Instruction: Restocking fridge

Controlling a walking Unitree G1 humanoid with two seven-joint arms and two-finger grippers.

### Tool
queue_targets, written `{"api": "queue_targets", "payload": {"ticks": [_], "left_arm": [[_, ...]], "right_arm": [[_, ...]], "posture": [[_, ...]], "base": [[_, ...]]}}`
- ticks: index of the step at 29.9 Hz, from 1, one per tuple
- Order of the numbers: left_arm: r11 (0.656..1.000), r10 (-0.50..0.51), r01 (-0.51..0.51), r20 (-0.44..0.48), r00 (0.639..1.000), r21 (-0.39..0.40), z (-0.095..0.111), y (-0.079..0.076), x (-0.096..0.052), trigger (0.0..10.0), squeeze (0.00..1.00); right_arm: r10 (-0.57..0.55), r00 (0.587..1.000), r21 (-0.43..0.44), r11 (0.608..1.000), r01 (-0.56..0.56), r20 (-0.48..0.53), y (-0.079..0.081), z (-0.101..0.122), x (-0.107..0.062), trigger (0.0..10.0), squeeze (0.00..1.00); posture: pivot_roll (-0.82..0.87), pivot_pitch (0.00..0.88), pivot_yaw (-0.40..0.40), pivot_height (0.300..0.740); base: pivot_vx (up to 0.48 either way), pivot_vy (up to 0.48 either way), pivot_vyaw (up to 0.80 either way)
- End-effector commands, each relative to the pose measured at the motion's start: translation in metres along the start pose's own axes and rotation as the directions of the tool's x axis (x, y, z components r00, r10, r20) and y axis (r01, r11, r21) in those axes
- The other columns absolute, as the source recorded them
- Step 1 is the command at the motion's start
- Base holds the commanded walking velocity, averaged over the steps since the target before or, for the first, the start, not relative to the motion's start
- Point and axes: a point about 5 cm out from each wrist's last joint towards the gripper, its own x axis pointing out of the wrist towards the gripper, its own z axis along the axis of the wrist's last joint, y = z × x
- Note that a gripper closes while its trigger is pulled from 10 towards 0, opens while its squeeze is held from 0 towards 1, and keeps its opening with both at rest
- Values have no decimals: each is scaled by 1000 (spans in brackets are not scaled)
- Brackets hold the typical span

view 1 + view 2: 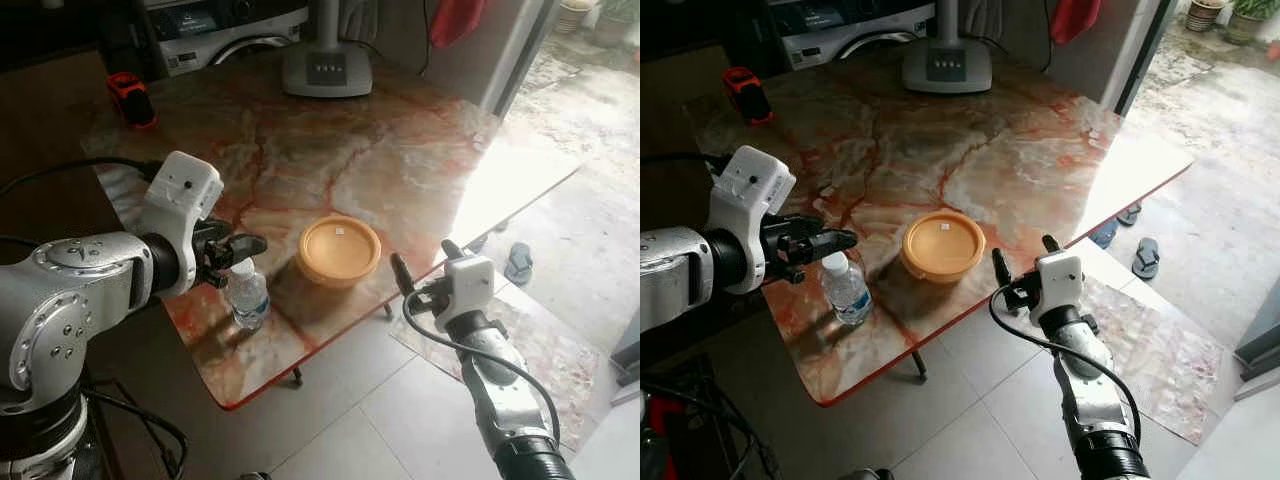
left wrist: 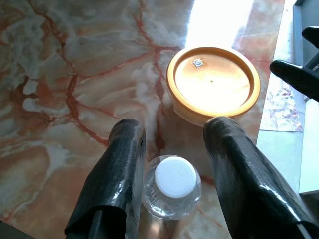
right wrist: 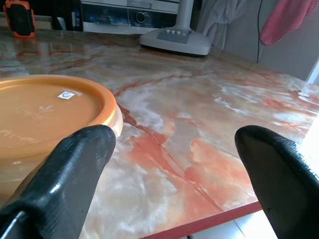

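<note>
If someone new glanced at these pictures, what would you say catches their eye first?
Probably the left gripper, open and poised directly above the white-capped water bottle near the marble table's front edge. Just beside the bottle sits a round orange lidded container, with the open right gripper at the table edge pointing past it.

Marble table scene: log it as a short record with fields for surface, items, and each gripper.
surface: marble table, red-veined, near a bright doorway
bottle: small clear water bottle with white cap, upright near the table's front edge
container: round orange lidded container, beside the bottle on the robot's right
left gripper: open, fingers straddling the bottle cap from above
right gripper: open, off the table edge, aimed past the container
far end: fan base, orange-black device
</note>
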Motion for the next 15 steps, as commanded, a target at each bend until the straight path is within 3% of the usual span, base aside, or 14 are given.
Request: {"api": "queue_targets", "payload": {"ticks": [1,7,8,9,10,11,15], "left_arm": [[1000,2,-1,-32,999,24,-4,-2,-1,10000,0],[999,46,-46,-62,997,12,-9,2,3,10000,0],[998,55,-53,-53,997,41,-8,2,4,10000,0],[997,61,-58,-62,996,40,-9,2,4,10000,71],[998,60,-58,-69,996,38,-10,2,4,10000,863],[998,54,-52,-64,996,42,-9,1,4,10000,1000],[998,45,-43,-47,998,43,-7,-1,4,10000,1000]], "right_arm": [[-1,1000,-5,1000,1,-5,-2,-1,0,10000,0],[4,1000,-7,1000,-4,-5,-2,-1,1,10000,0],[3,1000,-8,1000,-3,-6,-3,-1,1,10000,0],[3,1000,-9,1000,-3,-7,-3,-1,1,10000,0],[4,1000,-9,1000,-4,-6,-2,-1,1,10000,0],[4,1000,-9,1000,-4,-7,-3,-1,1,10000,0],[6,1000,-10,1000,-6,-9,-3,-1,1,10000,0]], "posture": [[108,93,-31,740],[101,89,-36,740],[102,90,-36,740],[100,89,-38,740],[100,89,-38,740],[99,87,-39,740],[97,83,-41,740]], "base": [[0,0,0],[0,0,0],[0,0,0],[0,0,0],[0,0,0],[0,0,0],[0,0,0]]}}
